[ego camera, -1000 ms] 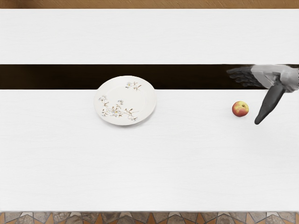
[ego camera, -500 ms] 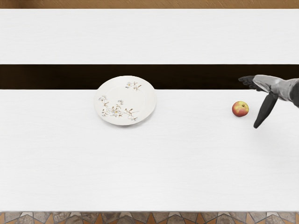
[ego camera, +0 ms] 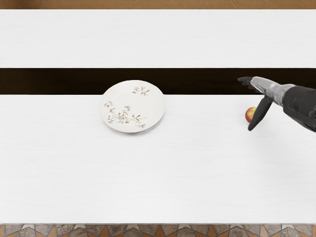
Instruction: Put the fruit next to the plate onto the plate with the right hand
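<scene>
A small red and yellow apple (ego camera: 251,114) lies on the white table, far to the right of the plate. The white plate (ego camera: 132,106) with a flower pattern sits left of centre and holds nothing. My right hand (ego camera: 254,101) reaches in from the right edge and hangs over the apple, open. Its thumb points down in front of the apple and hides the fruit's right half. The other fingers stretch out to the left above it. The hand does not grasp the apple.
A dark gap (ego camera: 74,81) runs across the picture between the near table (ego camera: 158,173) and a second white surface (ego camera: 158,39) behind it. The plate's far rim reaches over this gap.
My right hand has moved left and forward, from beside the apple to over it. The thumb now covers part of the fruit. Apple and plate have not moved.
</scene>
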Action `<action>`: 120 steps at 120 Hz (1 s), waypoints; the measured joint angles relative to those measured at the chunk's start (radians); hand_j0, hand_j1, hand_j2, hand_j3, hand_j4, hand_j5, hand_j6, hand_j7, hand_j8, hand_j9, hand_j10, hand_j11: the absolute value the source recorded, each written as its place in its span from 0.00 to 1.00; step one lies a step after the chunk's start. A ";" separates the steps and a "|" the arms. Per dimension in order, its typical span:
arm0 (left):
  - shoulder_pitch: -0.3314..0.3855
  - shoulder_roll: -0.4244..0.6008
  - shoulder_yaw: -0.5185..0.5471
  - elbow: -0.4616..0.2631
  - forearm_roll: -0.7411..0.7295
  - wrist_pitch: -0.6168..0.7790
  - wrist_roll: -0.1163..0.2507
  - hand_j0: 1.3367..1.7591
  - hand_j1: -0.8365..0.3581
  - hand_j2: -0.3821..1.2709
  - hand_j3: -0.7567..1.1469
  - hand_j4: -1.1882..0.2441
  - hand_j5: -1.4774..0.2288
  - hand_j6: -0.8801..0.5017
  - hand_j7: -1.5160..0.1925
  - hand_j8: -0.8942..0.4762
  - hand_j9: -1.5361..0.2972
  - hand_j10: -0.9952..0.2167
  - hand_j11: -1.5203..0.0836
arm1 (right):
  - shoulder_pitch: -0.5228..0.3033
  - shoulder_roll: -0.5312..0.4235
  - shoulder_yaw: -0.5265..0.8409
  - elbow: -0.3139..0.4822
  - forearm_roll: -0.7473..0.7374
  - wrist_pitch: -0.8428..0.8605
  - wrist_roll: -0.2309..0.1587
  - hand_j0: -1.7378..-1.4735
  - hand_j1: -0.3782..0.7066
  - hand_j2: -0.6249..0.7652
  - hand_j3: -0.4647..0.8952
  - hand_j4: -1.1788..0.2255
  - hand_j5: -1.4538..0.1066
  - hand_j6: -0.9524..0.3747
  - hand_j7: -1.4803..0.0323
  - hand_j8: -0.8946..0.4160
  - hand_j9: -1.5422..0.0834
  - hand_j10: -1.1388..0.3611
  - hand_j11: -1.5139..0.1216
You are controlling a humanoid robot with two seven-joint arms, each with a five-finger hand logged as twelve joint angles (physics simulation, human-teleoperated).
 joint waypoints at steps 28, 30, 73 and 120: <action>0.000 0.000 0.000 0.000 0.000 0.000 0.000 0.76 0.76 0.26 0.40 0.67 0.69 0.47 0.71 0.48 0.67 0.63 0.76 | -0.001 0.006 -0.065 -0.019 -0.040 -0.055 0.000 0.30 0.08 0.44 0.34 0.80 0.89 0.68 0.94 0.64 0.91 0.73 0.89; 0.000 0.000 0.000 0.000 0.000 0.000 0.000 0.76 0.76 0.26 0.40 0.67 0.69 0.47 0.71 0.48 0.67 0.63 0.76 | -0.001 0.006 -0.068 -0.022 -0.041 -0.056 0.000 0.30 0.08 0.44 0.34 0.80 0.89 0.68 0.94 0.64 0.91 0.73 0.89; 0.000 0.000 0.000 0.000 0.000 0.000 0.000 0.76 0.76 0.26 0.40 0.67 0.69 0.47 0.71 0.48 0.67 0.63 0.76 | 0.000 0.043 -0.128 -0.101 -0.046 -0.080 0.000 0.30 0.22 0.43 0.34 0.71 0.78 0.58 0.82 0.54 0.81 0.64 0.78; 0.000 0.000 0.000 0.000 0.000 0.000 0.000 0.76 0.76 0.26 0.40 0.67 0.69 0.47 0.71 0.48 0.67 0.63 0.76 | 0.000 0.009 -0.133 -0.118 -0.048 -0.080 0.000 0.30 0.33 0.41 0.34 0.64 0.70 0.51 0.74 0.47 0.73 0.58 0.71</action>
